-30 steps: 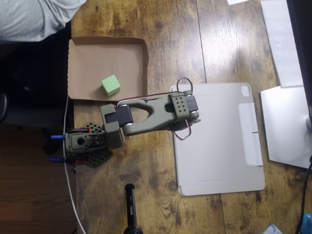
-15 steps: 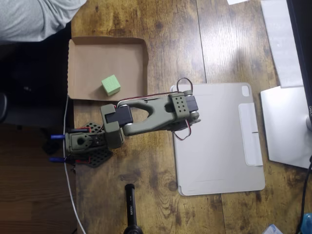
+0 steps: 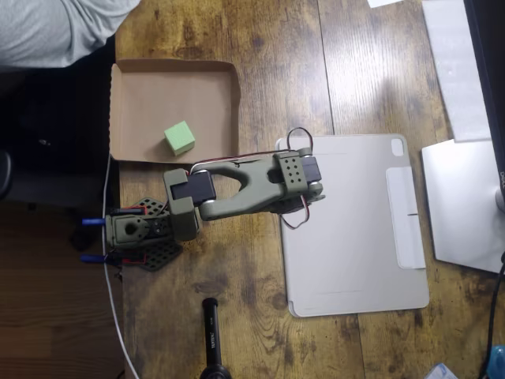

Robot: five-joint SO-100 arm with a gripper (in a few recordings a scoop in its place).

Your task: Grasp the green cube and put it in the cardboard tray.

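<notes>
One overhead camera looks straight down on the wooden table (image 3: pixel 260 47) from fairly high, the folded arm (image 3: pixel 237 189) near the centre.

I'm seeing bare wood lying open above the folded arm (image 3: pixel 237 189), while the cardboard tray (image 3: pixel 142 87) with its low rims and the grey tablet case (image 3: pixel 355 237) are crowding it on either side.
</notes>
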